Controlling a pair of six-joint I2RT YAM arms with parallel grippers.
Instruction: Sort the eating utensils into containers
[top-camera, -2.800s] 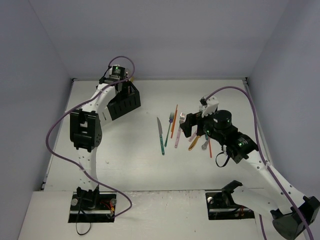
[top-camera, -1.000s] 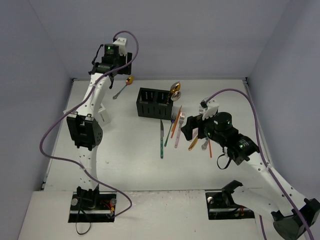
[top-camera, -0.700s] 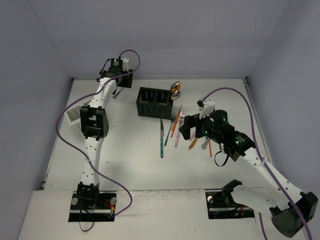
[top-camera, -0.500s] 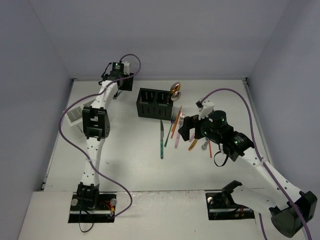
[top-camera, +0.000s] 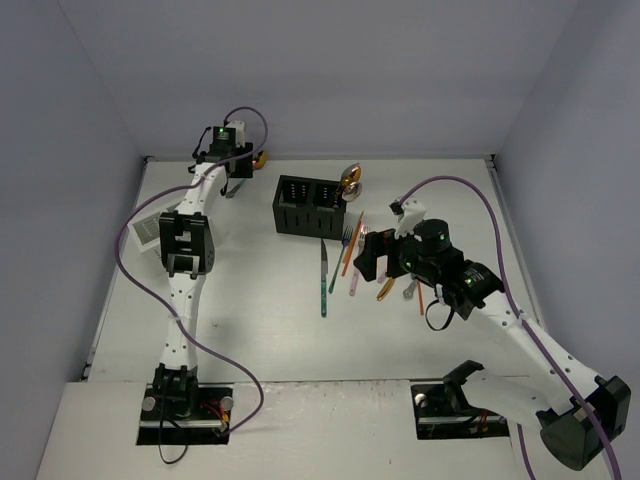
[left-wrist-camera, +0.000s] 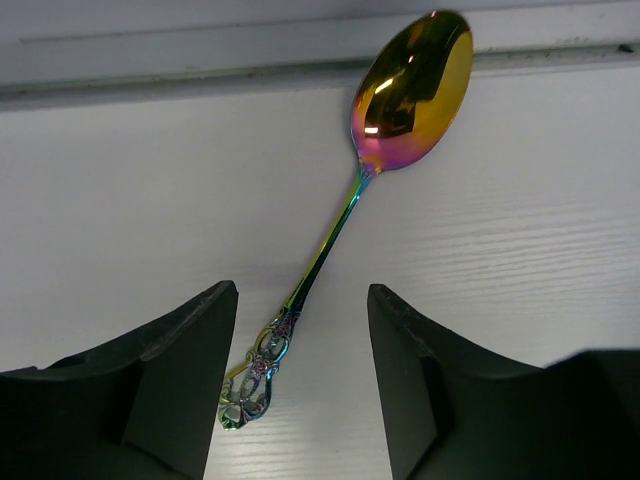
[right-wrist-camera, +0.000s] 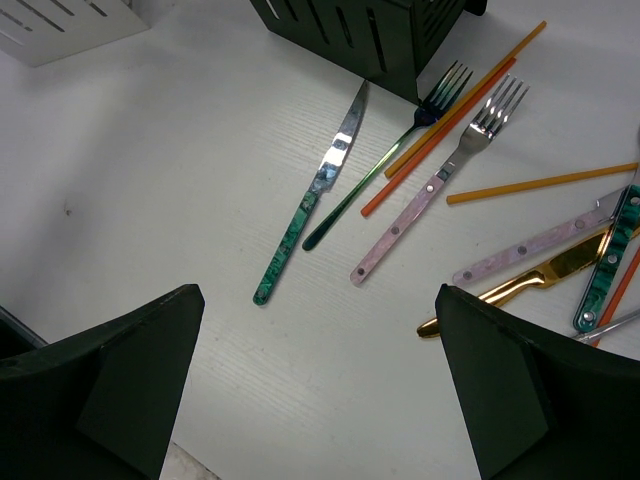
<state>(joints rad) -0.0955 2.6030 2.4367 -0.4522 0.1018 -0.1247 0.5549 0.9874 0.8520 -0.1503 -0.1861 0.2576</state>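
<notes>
Now the L gripper (left-wrist-camera: 300, 330) is seen low at the far edge of the white table (top-camera: 250, 320), whereas approx. one sec. earlier it was held high against the back wall. Its jaws are parted. The ornate handle end of a rainbow-tinted metal spoon w/ a gold bowl (left-wrist-camera: 410, 80) lies between the fingers (left-wrist-camera: 180, 380), w/ a gap on each side, so nothing is clamped. The bowl is pointed away from the gripper, ahead & slightly right of it, near the table's back rim. The spoon's place is unchanged vs. one sec. ago.

The black perforated rectangular caddy (top-camera: 312, 205) is found well right of the L gripper and just beyond the R gripper (right-wrist-camera: 318, 340). Nearly three sec. ago it was further left, under the L arm. Round gold & silver spoon bowls (top-camera: 352, 180) are seen at its right end; whether inside or beside it cannot be told. The white perforated caddy (top-camera: 148, 232) is set beside the L arm's elbow, well short of the L gripper.

The R gripper's position is barely changed, its jaws spread fully w/ nothing held. Ahead of it lie a teal-handled silver knife (right-wrist-camera: 310, 205), a slim green fork (right-wrist-camera: 385, 170), a pink-handled silver fork (right-wrist-camera: 430, 200) & orange sticks (right-wrist-camera: 460, 110). To its right lie overlapping pink, gold & teal pieces (right-wrist-camera: 540, 270).
</notes>
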